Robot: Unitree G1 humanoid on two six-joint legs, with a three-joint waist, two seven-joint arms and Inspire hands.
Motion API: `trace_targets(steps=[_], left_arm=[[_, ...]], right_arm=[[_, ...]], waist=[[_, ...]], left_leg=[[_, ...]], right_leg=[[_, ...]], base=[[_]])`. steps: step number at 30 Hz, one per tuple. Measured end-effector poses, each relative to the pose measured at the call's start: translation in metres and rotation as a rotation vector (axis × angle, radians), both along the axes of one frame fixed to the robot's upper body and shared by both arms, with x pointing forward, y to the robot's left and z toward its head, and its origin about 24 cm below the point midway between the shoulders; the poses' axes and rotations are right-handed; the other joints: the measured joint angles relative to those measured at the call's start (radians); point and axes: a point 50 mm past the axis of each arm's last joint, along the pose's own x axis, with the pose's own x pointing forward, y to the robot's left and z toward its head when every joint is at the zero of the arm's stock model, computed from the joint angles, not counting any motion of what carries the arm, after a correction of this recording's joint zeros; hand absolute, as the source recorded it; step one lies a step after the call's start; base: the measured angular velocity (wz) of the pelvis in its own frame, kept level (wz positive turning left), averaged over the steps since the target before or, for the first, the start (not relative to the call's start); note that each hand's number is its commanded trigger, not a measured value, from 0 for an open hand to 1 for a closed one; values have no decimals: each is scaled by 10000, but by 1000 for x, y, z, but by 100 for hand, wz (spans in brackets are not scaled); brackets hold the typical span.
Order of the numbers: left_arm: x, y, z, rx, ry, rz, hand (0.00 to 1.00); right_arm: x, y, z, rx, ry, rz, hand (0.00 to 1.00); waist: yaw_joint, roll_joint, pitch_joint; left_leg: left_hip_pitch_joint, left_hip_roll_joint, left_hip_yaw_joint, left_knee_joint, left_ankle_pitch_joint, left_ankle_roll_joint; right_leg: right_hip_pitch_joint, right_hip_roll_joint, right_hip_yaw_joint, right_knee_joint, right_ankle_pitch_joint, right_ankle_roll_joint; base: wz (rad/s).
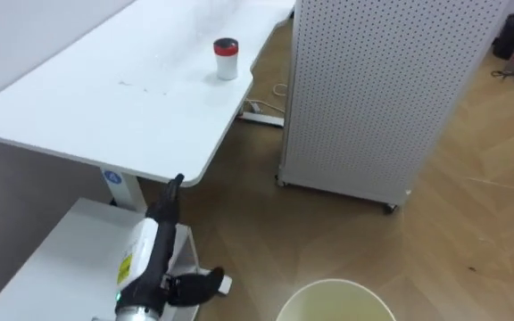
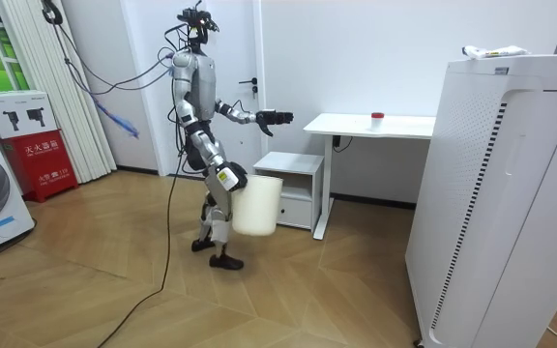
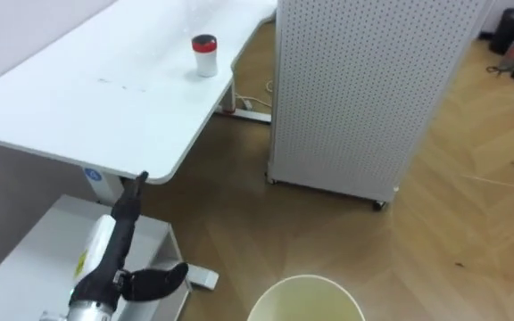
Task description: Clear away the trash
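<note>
White desk top [image 1: 105,107] stretches ahead of the robot's left hand [image 1: 156,241], its near edge just past the fingertips, and a low white cabinet [image 1: 61,259] lies under that hand. Wood flooring [image 1: 471,196] spreads to the hand's right, where a perforated white panel [image 1: 373,89] stands. The left hand is held out with fingers straight and the thumb out to the side, holding nothing. A small red-capped container [image 1: 226,59] stands on the desk, well beyond the fingertips and slightly to their right, its long axis vertical and its cap up. At the robot's hip the right hand [image 2: 224,178] grips a cream bin [image 2: 257,208].
</note>
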Motion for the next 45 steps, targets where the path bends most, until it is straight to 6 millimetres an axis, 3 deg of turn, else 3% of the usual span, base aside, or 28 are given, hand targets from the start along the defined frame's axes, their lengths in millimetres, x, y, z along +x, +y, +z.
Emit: trace_targets(steps=[7,10,11,12,13,15,16,18,19,21,22,24,25,26,27,29,30,31,33,34,36,37,39,41,42,43,44,45], left_arm=[[4,7,17,-654,-926,768,0],[3,13,16,-796,-981,1191,0],[2,14,15,-1017,-893,1311,0],[1,16,14,-1219,-884,1441,0],[1,16,15,-1302,-902,1532,0],[0,22,15,-1515,-960,1862,0],[-1,23,14,-1631,-980,1968,0],[-2,24,15,-1956,-1148,2069,0],[-2,24,15,-2029,-1152,2123,0],[-3,27,15,-2261,-1266,2472,0],[-4,29,15,-2285,-1274,2550,0],[-5,33,15,-2381,-1330,2830,0],[-5,35,15,-2395,-1353,2914,0],[-6,38,16,-2350,-1386,3035,0],[-6,41,16,-2243,-1446,3141,0],[-7,45,18,-2181,-1565,3315,0],[-6,47,21,-2181,-1712,3372,0],[-6,48,22,-2178,-1798,3407,0],[-6,52,26,-2147,-2043,3532,0],[-6,52,28,-2152,-2094,3515,0],[-5,51,29,-2137,-2194,3513,0],[-5,51,30,-2135,-2223,3523,0],[-2,52,33,-2153,-2423,3670,0],[-2,55,34,-2107,-2528,3803,0],[-2,57,34,-2061,-2550,3841,0],[-2,57,35,-2034,-2557,3848,0],[-2,58,35,-2034,-2581,3900,0],[-3,59,35,-2021,-2602,3939,0]], right_arm=[[5,2,3,-105,-203,312,100],[3,2,3,-197,-141,449,100],[-1,1,1,-215,-30,436,100],[-4,0,0,-248,84,457,100],[-6,0,0,-256,130,493,100],[-13,0,-3,-370,408,671,100],[-15,-1,-4,-375,470,640,100],[-17,-7,-3,-572,633,433,100],[-17,-8,-3,-624,648,412,100],[-17,-10,-3,-729,676,271,100],[-17,-10,-3,-729,679,264,100],[-20,-11,-3,-780,770,222,100],[-20,-11,-3,-784,784,221,100],[-22,-12,-4,-786,823,208,100],[-24,-12,-4,-795,906,206,100],[-27,-12,-5,-785,1021,210,100],[-26,-12,-5,-788,1013,207,100],[-25,-12,-5,-775,989,220,100],[-20,-11,-1,-772,730,245,100],[-19,-12,-1,-769,680,245,100],[-15,-14,3,-833,501,287,100],[-14,-14,3,-834,474,312,100],[-9,-11,6,-790,214,418,100],[-5,-10,8,-808,63,507,100],[-3,-10,9,-811,0,538,100],[-3,-10,9,-813,-16,559,100],[-1,-9,10,-770,-115,621,100],[2,-8,12,-741,-274,675,100]], waist=[[4,-13,-9],[105,-96,39],[232,-77,33],[358,-24,35],[379,21,44],[471,57,55],[471,15,61],[521,-99,96],[561,-115,106],[869,-162,77],[955,-161,62],[1077,-99,-24],[1109,-67,-49],[1249,1,-94],[1335,41,-111],[1307,-43,-144],[1336,-84,-182],[1351,-186,-146],[1364,-465,-71],[1360,-515,-63],[1405,-509,-101],[1408,-502,-101],[1589,-459,-82],[1586,-431,-48],[1592,-347,5],[1629,-288,11],[1657,-139,-3],[1655,-20,21]], left_leg=[[318,82,199,153,-30,-55],[223,326,332,1255,-79,-141],[-46,531,158,2342,-51,-177],[-410,775,-326,3534,95,-358],[-643,894,-620,4072,238,-410],[-1501,1041,-1672,5794,1372,-348],[-1636,1002,-1856,6002,1423,-356],[-2605,449,-2560,5470,988,-166],[-2857,315,-2699,5117,974,-144],[-3593,-196,-2797,2898,1208,-385],[-3730,-238,-2861,2247,1318,-483],[-4097,-567,-3287,98,2099,-490],[-4120,-583,-3338,-349,2218,-473],[-4087,-599,-3702,-945,2437,-465],[-4011,-624,-4060,-1024,2926,-486],[-3900,-835,-4103,-776,3685,-327],[-3805,-957,-3870,-598,3875,-115],[-3753,-1007,-3678,-496,3889,-71],[-3765,-1333,-3202,354,3366,491],[-3778,-1448,-3185,633,3078,534],[-3788,-1672,-2989,1601,2087,837],[-3753,-1702,-2918,1776,1875,904],[-3516,-1802,-2661,2253,1123,1077],[-3217,-1946,-2666,2401,700,1197],[-3005,-1942,-2695,2395,474,1237],[-2915,-1934,-2765,2356,385,1248],[-2839,-1906,-2941,2279,277,1251],[-2757,-1840,-3008,2103,259,1251]], right_leg=[[153,40,-253,232,-132,-153],[117,20,-279,561,-470,-335],[167,127,-64,767,-744,-367],[195,279,171,993,-903,-445],[217,370,308,1069,-964,-489],[581,638,610,1070,-1061,-684],[635,698,761,1047,-1100,-679],[660,692,976,1058,-1196,-752],[671,682,1048,1052,-1212,-753],[705,693,1357,1034,-1307,-762],[746,694,1420,1035,-1352,-761],[892,706,1466,1085,-1614,-734],[973,707,1466,1121,-1726,-711],[1144,696,1484,1238,-1992,-614],[1377,653,1494,1373,-2306,-489],[1680,441,1530,1454,-2743,-233],[1818,284,1717,1486,-2991,-50],[1907,162,1799,1486,-3097,41],[2348,-395,1826,1371,-3367,286],[2481,-530,1778,1319,-3432,377],[2631,-955,1462,1924,-3507,588],[2606,-1108,1394,2208,-3468,661],[2226,-1632,1047,3900,-2991,1099],[1991,-1955,807,4853,-2395,1110],[1807,-1995,838,5381,-1805,1120],[1675,-2011,817,5618,-1560,1121],[1319,-2048,726,5923,-1562,1148],[814,-2084,533,6020,-1872,1124]], base=[[-12],[-39],[-60],[-63],[-57],[-37],[-19],[-21],[-33],[-43],[-44],[-32],[-35],[-42],[-39],[-16],[-12],[-18],[-11],[-4],[-8],[-10],[-13],[-2],[0],[0],[6],[9]])
